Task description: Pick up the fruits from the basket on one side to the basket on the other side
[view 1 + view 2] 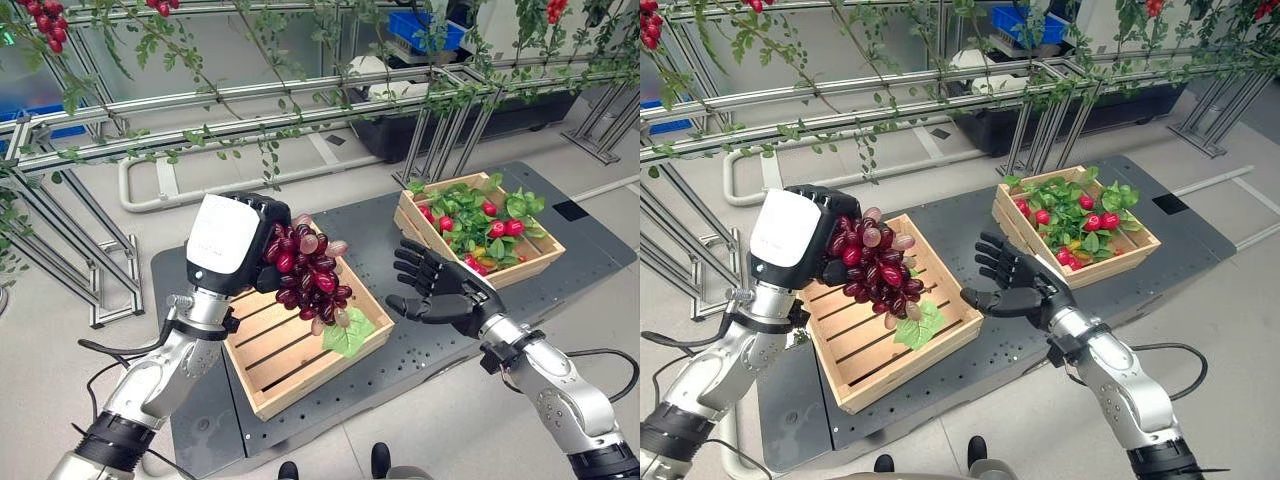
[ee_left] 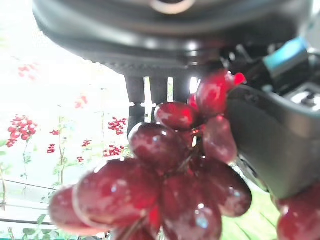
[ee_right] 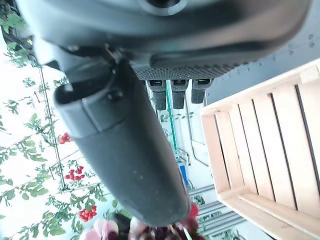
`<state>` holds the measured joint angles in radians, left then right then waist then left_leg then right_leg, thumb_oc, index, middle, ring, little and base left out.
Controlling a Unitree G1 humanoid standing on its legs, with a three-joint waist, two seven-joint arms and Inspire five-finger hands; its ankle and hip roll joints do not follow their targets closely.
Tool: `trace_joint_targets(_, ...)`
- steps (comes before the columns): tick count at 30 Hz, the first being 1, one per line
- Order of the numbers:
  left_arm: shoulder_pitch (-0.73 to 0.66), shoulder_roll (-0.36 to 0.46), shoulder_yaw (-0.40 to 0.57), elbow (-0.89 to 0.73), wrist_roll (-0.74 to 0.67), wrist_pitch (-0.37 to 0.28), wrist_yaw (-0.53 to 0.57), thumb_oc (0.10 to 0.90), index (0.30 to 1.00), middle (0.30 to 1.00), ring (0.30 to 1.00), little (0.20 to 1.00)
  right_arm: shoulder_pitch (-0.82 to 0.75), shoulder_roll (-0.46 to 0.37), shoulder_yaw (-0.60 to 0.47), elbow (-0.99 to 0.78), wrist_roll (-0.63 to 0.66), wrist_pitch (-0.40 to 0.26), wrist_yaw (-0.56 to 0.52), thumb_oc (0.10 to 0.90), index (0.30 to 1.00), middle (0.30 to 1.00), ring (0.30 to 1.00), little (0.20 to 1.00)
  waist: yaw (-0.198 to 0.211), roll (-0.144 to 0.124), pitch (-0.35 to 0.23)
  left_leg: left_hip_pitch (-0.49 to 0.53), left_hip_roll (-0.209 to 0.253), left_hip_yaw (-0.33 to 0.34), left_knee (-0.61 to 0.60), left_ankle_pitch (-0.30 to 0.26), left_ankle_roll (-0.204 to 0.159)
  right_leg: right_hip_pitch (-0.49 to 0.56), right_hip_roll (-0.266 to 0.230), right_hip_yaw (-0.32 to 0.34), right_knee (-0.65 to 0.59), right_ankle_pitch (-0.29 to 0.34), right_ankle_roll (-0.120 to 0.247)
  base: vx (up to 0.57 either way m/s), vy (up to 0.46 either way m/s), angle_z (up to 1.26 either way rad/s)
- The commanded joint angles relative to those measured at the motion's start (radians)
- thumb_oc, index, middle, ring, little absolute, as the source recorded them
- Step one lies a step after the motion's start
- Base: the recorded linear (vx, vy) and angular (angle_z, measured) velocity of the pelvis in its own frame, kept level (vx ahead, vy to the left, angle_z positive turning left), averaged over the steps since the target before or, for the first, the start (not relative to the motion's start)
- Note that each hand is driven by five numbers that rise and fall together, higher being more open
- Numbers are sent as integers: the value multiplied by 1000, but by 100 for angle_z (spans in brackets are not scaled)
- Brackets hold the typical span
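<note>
My left hand (image 1: 238, 243) is shut on a bunch of dark red grapes (image 1: 308, 275) and holds it in the air above the left wooden crate (image 1: 300, 372). A green leaf (image 1: 347, 336) hangs at the bunch's lower end, just over the crate's right rim. Up close in the left wrist view, the grapes (image 2: 172, 185) sit between the fingers and thumb (image 2: 272, 135). My right hand (image 1: 440, 287) is open, fingers spread, between the two crates and a little right of the bunch. The right crate (image 1: 527, 266) holds red fruits (image 1: 505, 228) among green leaves.
Both crates stand on a dark perforated platform (image 1: 440, 360) on the grey floor. Behind it run metal rails (image 1: 250, 120) with hanging vines and red berry clusters (image 1: 45, 22). A black tub (image 1: 440, 120) stands at the back. Two shoe tips (image 1: 333, 465) show at the near edge.
</note>
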<state>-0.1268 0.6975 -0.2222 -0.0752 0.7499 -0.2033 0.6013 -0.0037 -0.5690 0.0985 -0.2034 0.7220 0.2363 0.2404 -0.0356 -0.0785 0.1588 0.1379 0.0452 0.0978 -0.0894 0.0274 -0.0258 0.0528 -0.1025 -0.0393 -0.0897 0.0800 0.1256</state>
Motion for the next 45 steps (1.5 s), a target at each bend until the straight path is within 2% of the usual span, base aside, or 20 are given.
trace_joint_targets(1,-139,-29,20,14,-72,16,105,400,300,300,300,300,-135,1,2,-88,46,-131,-19,800,900,900,900,900,5,22,-87,10,-48,-35,27,-120,14,42,14,-22,9,-64,14,0,0,0)
trace_joint_targets(5,-151,-59,-2,13,-83,31,92,400,300,300,300,300,-165,31,47,-119,80,-141,-28,800,900,900,900,900,10,24,-88,10,-48,-38,27,-122,15,45,14,-21,6,-65,12,0,0,0)
trace_joint_targets(9,-167,-80,-26,21,-99,29,70,400,300,300,300,300,-191,65,88,-157,157,-119,21,800,900,900,900,900,14,25,-89,9,-48,-39,31,-123,13,46,14,-21,6,-68,12,0,0,0)
trace_joint_targets(19,-186,-100,-62,-1,-109,42,40,400,300,300,300,300,-217,95,155,-160,184,-130,36,800,900,900,900,900,23,24,-90,8,-49,-39,33,-124,13,49,12,-28,6,-69,12,0,0,0)
trace_joint_targets(31,-194,-113,-107,-21,-132,-2,2,400,300,300,300,300,-219,113,173,-168,204,-112,48,800,900,900,900,900,20,22,-90,8,-50,-37,33,-124,15,48,13,-30,6,-70,12,0,0,0)
trace_joint_targets(39,-197,-124,-154,-69,-143,-42,-40,400,300,300,300,300,-206,123,208,-161,182,-102,14,800,900,900,900,900,17,22,-85,9,-49,-34,32,-124,18,46,15,-29,8,-70,12,0,0,0)
trace_joint_targets(43,-205,-127,-191,-82,-145,-57,-54,400,300,300,300,300,-207,134,223,-156,161,-118,-5,800,900,900,900,900,14,23,-79,11,-49,-33,32,-125,18,46,16,-27,9,-70,13,0,0,0)
trace_joint_targets(44,-206,-128,-197,-83,-147,-58,-53,400,300,300,300,300,-208,135,226,-155,159,-117,-10,598,596,596,596,596,14,23,-79,11,-49,-33,32,-125,18,46,16,-26,9,-71,13,0,0,0)
trace_joint_targets(45,-206,-128,-200,-85,-148,-59,-52,400,300,300,300,300,-209,137,228,-155,154,-117,-15,486,429,429,429,429,14,23,-79,11,-50,-32,32,-125,18,46,16,-26,9,-71,13,0,0,0)
